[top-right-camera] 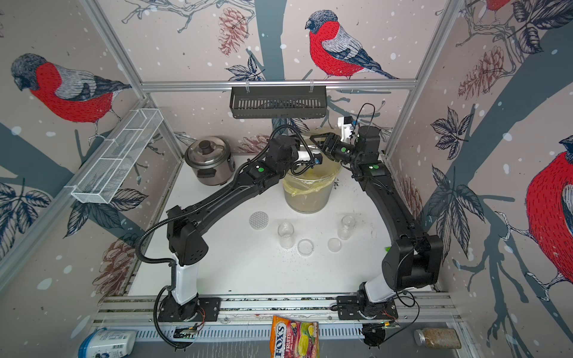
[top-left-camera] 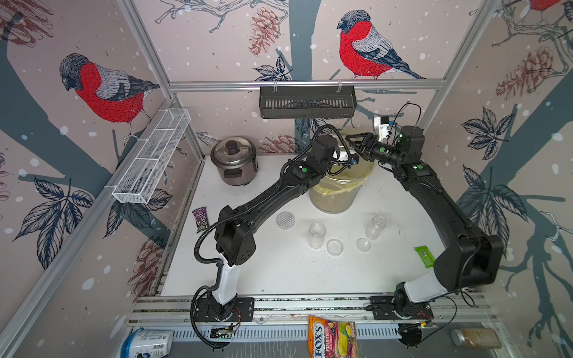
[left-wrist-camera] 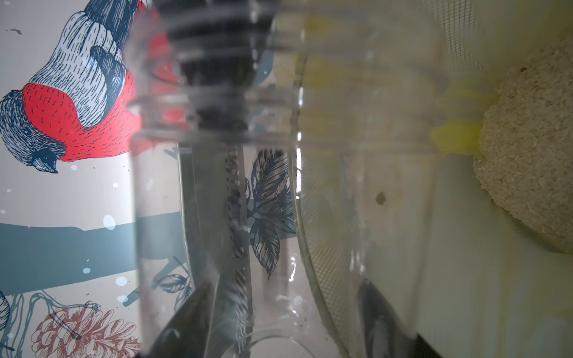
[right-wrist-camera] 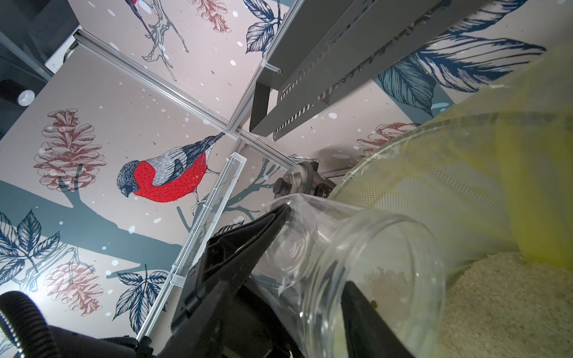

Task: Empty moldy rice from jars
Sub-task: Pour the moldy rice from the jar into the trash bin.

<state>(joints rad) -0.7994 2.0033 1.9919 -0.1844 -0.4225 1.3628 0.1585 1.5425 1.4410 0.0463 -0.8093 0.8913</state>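
Jar (right-wrist-camera: 341, 263), the wide one, lies tipped over the bin (top-left-camera: 331, 203), open end pointing at the moldy rice (right-wrist-camera: 511, 310). Left gripper (left-wrist-camera: 286, 283) squeezes it. Right gripper (right-wrist-camera: 317, 248) has a finger on each side; I can't tell if it pinches.

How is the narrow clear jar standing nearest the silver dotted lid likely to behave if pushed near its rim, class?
The narrow jar stands upright and taller than wide, so a high push would probably tip it, not slide it. It looks empty, so likely light. Its smooth round wall suggests it may slip in a grip and roll once down.
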